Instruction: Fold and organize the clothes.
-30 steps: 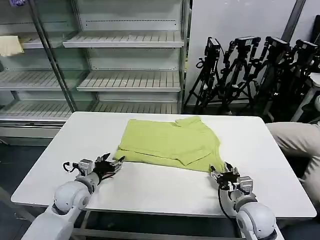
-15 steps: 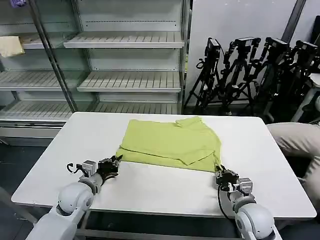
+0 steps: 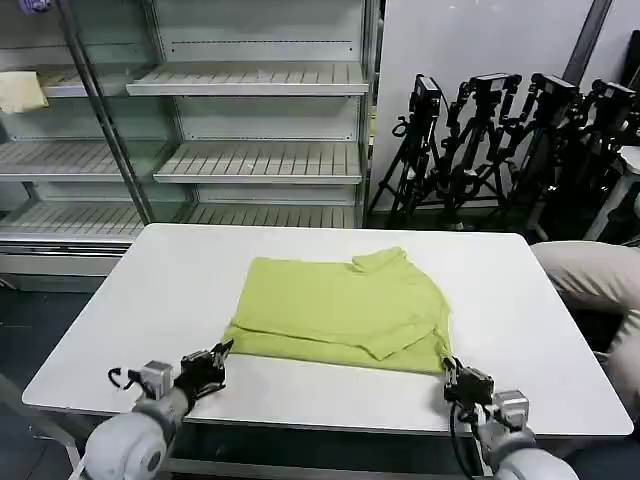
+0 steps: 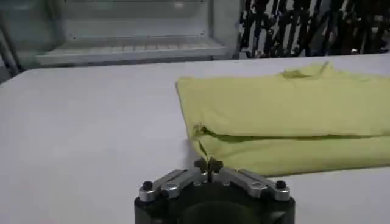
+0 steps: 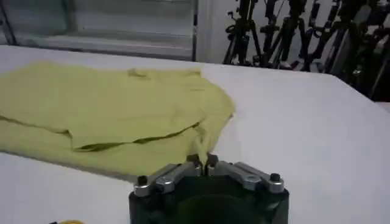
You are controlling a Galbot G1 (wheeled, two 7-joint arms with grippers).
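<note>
Left gripper (image 3: 213,358), at the near-left of the tabletop (image 3: 120,310), is pinched closed on the near-left corner of the shirt (image 3: 340,310); the left wrist view shows a thin point of cloth caught between the closed fingers (image 4: 208,165). Right gripper (image 3: 459,378), at the near-right, is likewise clamped on the shirt's near-right corner, with a strand of fabric running up into its fingers (image 5: 203,163).

Compared with a second earlier, both grippers have drawn back toward the near edge of the tabletop, and the shirt's near hem has come with them: the garment now lies closer to the robot and its front edge runs straighter between the two held corners. The shirt sits in the middle of the tabletop, already doubled over, with a layered fold visible along its near edge and a sleeve or collar flap poking up at the far side.

Judgement: the pull appears to be a tensioning and repositioning step, smoothing the folded layers and bringing the shirt within reach for a further fold. Behind the tabletop stand shelves (image 3: 250,160) and, to the far right, tripods (image 3: 500,140).
</note>
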